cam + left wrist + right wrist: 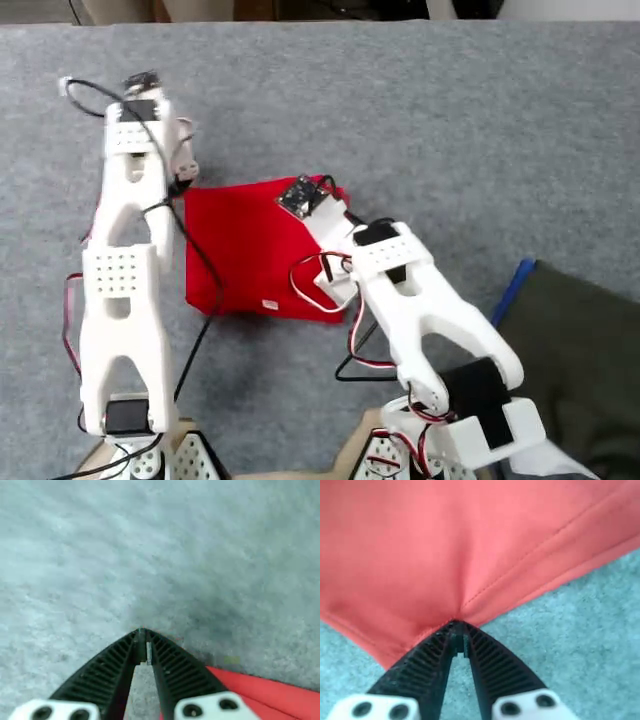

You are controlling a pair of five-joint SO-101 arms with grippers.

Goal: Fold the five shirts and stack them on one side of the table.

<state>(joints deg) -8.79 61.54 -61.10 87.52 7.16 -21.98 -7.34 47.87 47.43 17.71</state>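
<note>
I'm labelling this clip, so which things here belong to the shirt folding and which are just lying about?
Part of the job: red shirt, pinched by the right gripper; left gripper, shut near its corner; dark green cloth, likely another shirt.
Lying about: blue strip beside that cloth.

Robotics lab bench: grey felt-covered table (480,120), white plastic left arm (120,300) and right arm (425,305) based at lower frame edge, exposed wiring (197,345).
</note>
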